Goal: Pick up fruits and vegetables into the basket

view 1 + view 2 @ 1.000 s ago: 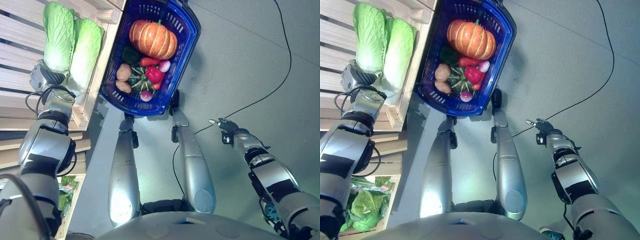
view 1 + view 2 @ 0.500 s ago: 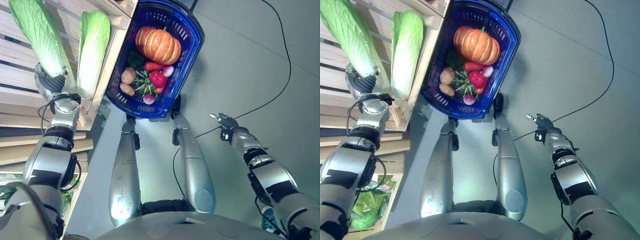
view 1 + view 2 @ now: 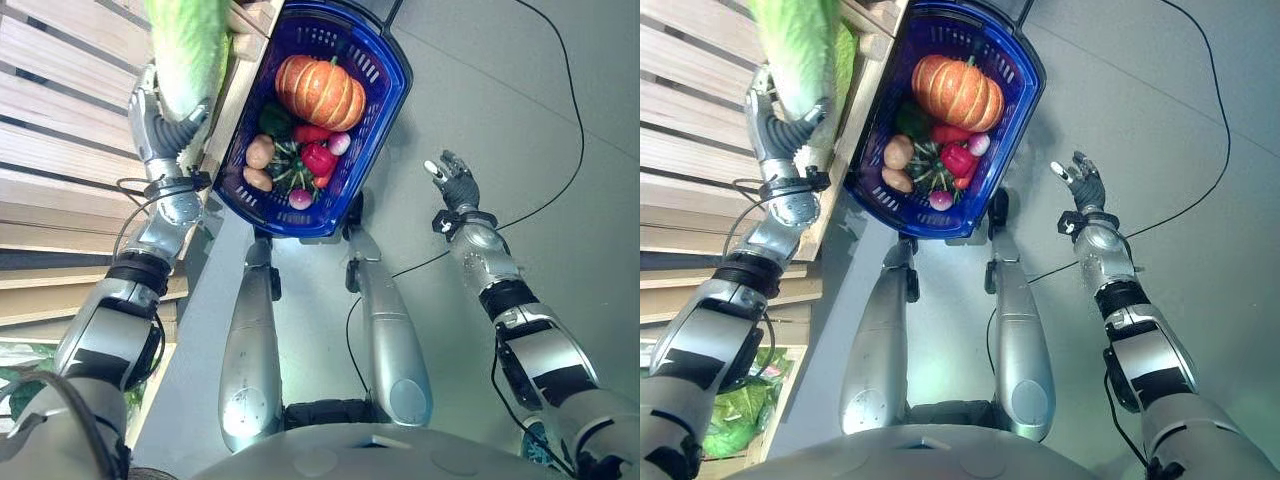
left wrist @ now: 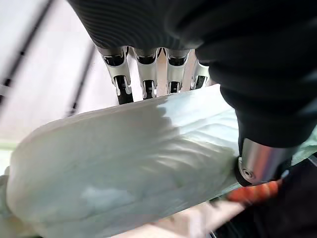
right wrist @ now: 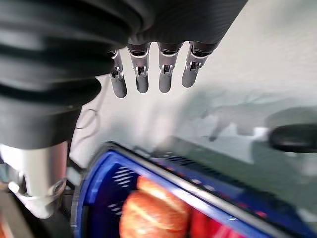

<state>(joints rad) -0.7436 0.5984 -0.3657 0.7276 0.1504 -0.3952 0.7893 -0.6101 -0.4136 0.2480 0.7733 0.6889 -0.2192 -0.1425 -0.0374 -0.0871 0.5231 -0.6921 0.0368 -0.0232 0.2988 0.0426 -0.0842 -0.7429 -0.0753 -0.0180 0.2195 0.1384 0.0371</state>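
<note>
Presently, left hand (image 3: 165, 128) grips one napa cabbage (image 3: 190, 45) by its base, raised beside the wooden shelf (image 3: 60, 190), near the blue basket (image 3: 385, 95). Risk: top-heavy cabbage may tip loose. Basket holds one pumpkin (image 3: 320, 88), two potatoes (image 3: 259, 152). Right hand (image 3: 1080, 183) spread, empty.

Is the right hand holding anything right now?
No, the right hand is open over the floor beside the blue basket, its fingers straight and empty.

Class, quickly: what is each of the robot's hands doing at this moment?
Left hand: shut on the napa cabbage, by the wooden shelf.
Right hand: open, holding nothing, beside the blue basket.
</note>
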